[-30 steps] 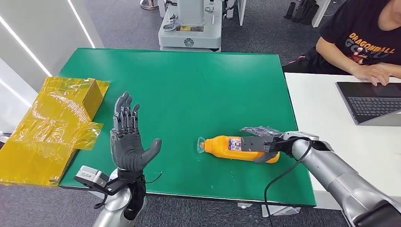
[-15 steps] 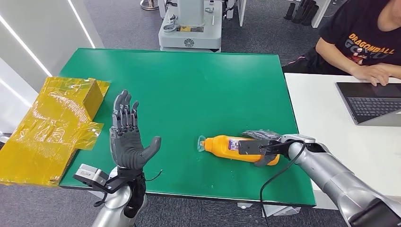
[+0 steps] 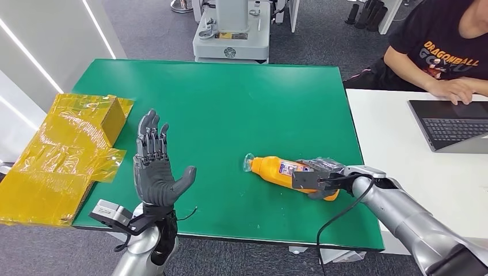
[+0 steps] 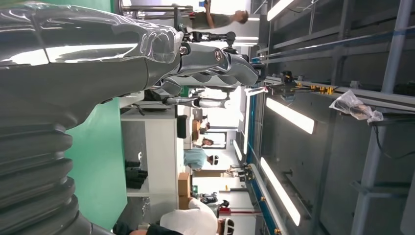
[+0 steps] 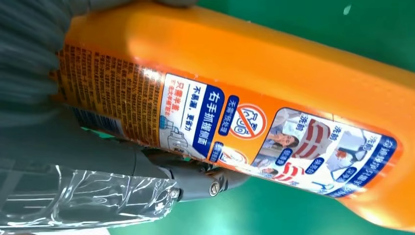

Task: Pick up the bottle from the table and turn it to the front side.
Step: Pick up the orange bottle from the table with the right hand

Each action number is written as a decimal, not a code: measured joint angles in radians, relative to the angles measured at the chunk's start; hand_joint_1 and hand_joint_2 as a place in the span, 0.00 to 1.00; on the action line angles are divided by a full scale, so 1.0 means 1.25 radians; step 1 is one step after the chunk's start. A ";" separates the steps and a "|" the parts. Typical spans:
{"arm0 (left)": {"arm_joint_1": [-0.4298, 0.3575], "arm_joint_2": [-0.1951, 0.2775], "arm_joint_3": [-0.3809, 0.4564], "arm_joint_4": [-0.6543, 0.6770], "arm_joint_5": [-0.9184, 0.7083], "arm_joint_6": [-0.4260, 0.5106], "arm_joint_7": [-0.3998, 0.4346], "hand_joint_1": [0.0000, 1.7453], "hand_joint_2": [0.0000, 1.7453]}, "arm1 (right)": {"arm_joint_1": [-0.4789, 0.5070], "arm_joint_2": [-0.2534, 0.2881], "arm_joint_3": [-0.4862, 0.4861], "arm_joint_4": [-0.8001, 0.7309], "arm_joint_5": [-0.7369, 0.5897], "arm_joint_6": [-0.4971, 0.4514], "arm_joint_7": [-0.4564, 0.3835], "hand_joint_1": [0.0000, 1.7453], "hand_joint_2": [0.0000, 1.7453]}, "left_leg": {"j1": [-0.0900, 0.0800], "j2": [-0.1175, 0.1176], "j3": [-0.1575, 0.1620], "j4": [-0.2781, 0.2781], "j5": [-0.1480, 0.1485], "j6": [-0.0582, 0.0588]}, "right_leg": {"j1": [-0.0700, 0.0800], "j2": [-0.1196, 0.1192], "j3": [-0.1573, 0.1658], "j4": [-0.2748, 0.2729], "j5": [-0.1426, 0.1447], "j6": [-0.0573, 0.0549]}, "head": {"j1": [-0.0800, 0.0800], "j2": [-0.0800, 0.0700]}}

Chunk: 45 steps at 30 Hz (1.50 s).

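Green table (image 3: 218,109) carries the orange bottle (image 3: 276,171) near its front right, cap end pointing left while the right hand (image 3: 319,178) grips its base with clenched fingers. Left hand (image 3: 154,172) stands raised, fingers apart, holding nothing. Lifting clear before rolling the wrist should keep the printed label from scraping.

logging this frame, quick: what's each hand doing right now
Left hand: open, raised, holding nothing.
Right hand: closed on the bottle.
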 joint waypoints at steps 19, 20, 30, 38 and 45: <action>0.007 -0.002 0.000 0.000 -0.011 0.019 0.002 0.00 1.00 | 0.099 0.035 -0.090 -0.070 0.035 -0.266 -0.031 1.00 1.00 | 0.000 0.000 -0.001 0.000 0.000 0.000 | 0.000 0.000 0.000 0.001 0.000 0.000 | 0.000 0.000; 0.009 -0.003 0.000 0.000 -0.012 0.023 0.002 0.00 1.00 | 0.110 0.046 -0.108 -0.078 0.035 -0.299 -0.031 1.00 1.00 | 0.000 0.000 -0.001 0.000 0.000 0.000 | 0.000 0.000 0.000 0.001 0.000 0.000 | 0.000 0.000; 0.028 -0.005 0.000 0.000 -0.017 0.036 -0.003 0.00 1.00 | 0.182 0.103 -0.236 -0.160 0.012 -0.447 -0.044 1.00 1.00 | 0.000 -0.001 -0.002 -0.001 0.000 0.000 | 0.000 -0.001 -0.001 0.000 0.000 0.000 | 0.000 0.000; 0.025 -0.006 0.000 0.007 -0.001 0.028 -0.004 0.00 1.00 | 0.238 0.126 -0.316 -0.244 -0.006 -0.610 -0.105 1.00 1.00 | 0.000 -0.001 -0.002 -0.001 0.000 0.000 | 0.000 -0.001 -0.001 0.000 0.000 0.000 | 0.000 0.000; 0.020 -0.009 0.000 0.025 0.028 -0.007 -0.002 0.00 1.00 | 0.270 0.133 -0.337 -0.299 -0.004 -0.663 -0.142 1.00 1.00 | 0.000 -0.001 -0.002 -0.001 0.000 0.000 | 0.000 -0.001 -0.001 0.000 0.000 0.000 | 0.000 0.000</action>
